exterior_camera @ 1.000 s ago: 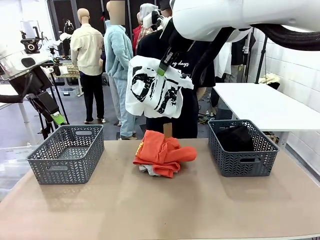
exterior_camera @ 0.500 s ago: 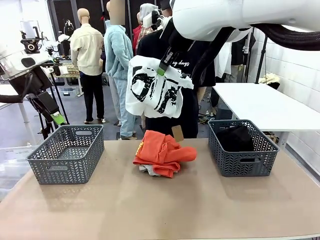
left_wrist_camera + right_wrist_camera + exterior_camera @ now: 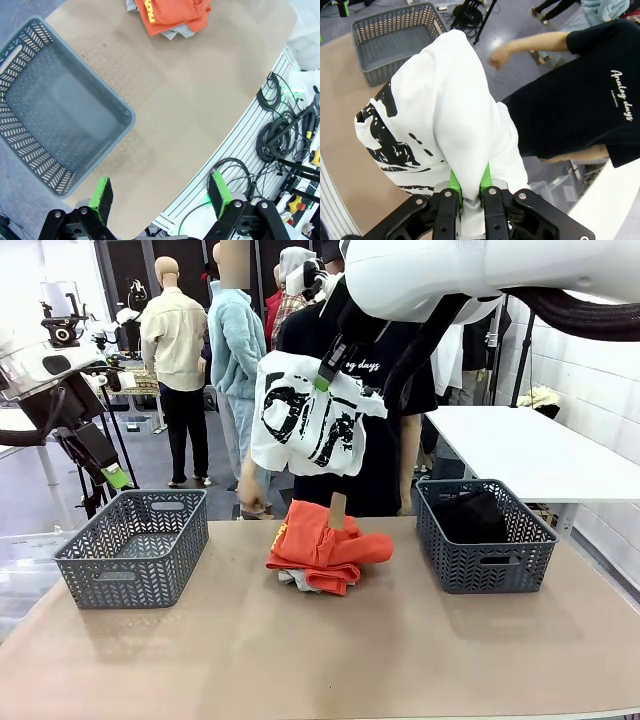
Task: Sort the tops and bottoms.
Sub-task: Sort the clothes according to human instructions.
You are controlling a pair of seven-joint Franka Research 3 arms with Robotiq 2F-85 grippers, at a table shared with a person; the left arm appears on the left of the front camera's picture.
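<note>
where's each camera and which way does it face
Front view: fixed on the robot's side, facing across the table to the person; right gripper holds the white T-shirt high, left gripper low left.
Left wrist view: above the table, looking down past its open fingers at left basket and orange top.
Right wrist view: up high, looking down shut fingers over the T-shirt.
Shared: front and left wrist show basket and orange top.

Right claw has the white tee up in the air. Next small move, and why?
Probably swing the right claw left until the white T-shirt hangs over the left basket. The shirt hangs clear above the orange top, the right basket already holds a black garment, and the left basket looks empty, so tops likely go there.
</note>
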